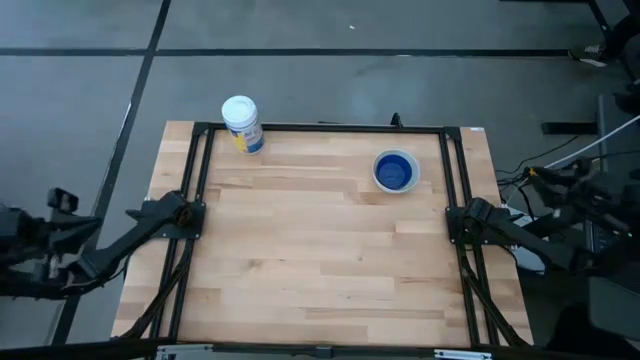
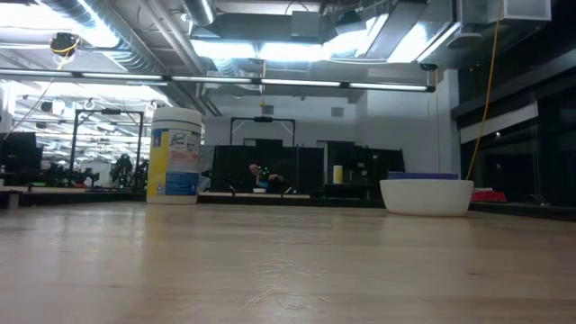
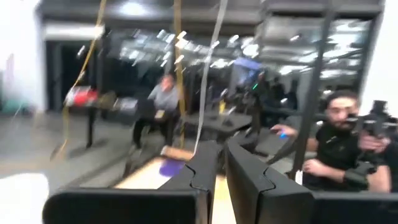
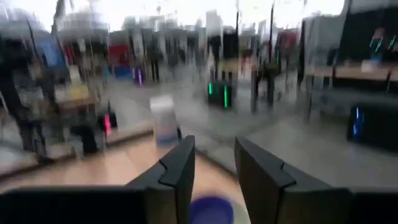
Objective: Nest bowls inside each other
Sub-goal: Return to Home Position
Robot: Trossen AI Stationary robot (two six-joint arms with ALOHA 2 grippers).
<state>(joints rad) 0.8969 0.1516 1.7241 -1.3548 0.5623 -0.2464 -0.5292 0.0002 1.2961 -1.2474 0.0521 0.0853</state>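
A white bowl [image 1: 395,172] with a dark blue bowl nested inside it stands on its base at the table's far right; in the low view the blue rim shows above the white wall [image 2: 427,195]. No other bowl shows separately. My left gripper [image 3: 222,171] is drawn back at the table's left edge, high above the wood, its fingers almost together with nothing between them. My right gripper [image 4: 214,168] hangs at the right edge, open and empty, pointing level over the table toward the blue bowl [image 4: 211,210].
A white cylindrical container [image 1: 242,124] with a blue-yellow label stands upright at the far left corner. A black frame [image 1: 320,128] runs around the tabletop. People sit and stand in the room beyond the table, one of them on the right [image 3: 339,146].
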